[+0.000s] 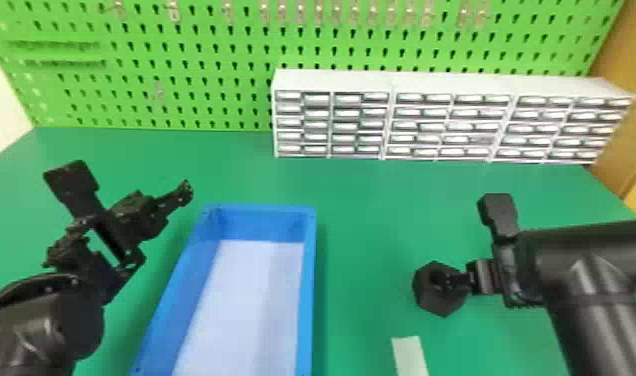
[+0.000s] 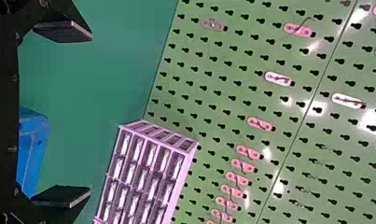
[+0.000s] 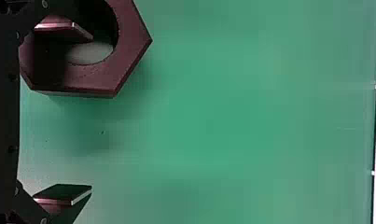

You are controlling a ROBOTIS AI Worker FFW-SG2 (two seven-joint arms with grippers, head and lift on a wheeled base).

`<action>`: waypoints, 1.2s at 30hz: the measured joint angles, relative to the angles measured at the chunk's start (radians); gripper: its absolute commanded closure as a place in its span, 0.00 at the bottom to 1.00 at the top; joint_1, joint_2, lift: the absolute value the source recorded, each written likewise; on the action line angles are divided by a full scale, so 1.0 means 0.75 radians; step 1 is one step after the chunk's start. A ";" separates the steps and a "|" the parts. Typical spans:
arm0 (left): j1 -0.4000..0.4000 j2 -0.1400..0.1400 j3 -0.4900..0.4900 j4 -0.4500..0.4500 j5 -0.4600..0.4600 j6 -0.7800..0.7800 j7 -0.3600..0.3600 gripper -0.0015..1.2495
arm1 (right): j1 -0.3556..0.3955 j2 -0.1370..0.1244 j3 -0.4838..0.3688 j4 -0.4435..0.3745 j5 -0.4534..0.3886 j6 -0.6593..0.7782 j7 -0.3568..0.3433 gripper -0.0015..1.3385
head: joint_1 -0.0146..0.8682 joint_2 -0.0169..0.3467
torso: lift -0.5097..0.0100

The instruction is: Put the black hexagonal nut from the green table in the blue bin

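Observation:
The black hexagonal nut [image 1: 432, 300] is over the green table [image 1: 362, 260], right of the blue bin [image 1: 307, 300]. My right gripper [image 1: 474, 247] stands open at the nut, one finger at its hole and the other outside it. In the right wrist view, the open right gripper [image 3: 63, 112] has one fingertip showing within the ring of the nut [image 3: 125, 56]; whether it touches cannot be told. My left gripper [image 1: 129, 187] is left of the bin's far end. In the left wrist view, the left gripper [image 2: 63, 112] is open with nothing between its fingers.
White drawer cabinets [image 1: 332, 80] stand at the back right, against a green pegboard [image 1: 207, 75] with small hooks. A pale strip [image 1: 409, 355] lies near the front, right of the bin. Part of the blue bin [image 2: 36, 144] appears in the left wrist view.

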 measured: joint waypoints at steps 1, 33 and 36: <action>0.000 0.000 0.000 0.000 0.000 0.000 0.000 0.10 | 0.001 0.000 0.000 0.002 0.000 -0.002 0.000 0.12 | 0.77 0.14 | 0.79; 0.000 0.000 0.000 0.000 0.000 0.000 0.000 0.10 | 0.001 0.002 0.007 0.020 0.007 -0.018 0.001 0.58 | 0.77 0.14 | 0.79; 0.000 0.000 0.000 0.000 0.000 0.000 0.000 0.10 | 0.000 0.002 0.011 0.021 0.009 -0.018 0.000 0.65 | 0.77 0.14 | 0.79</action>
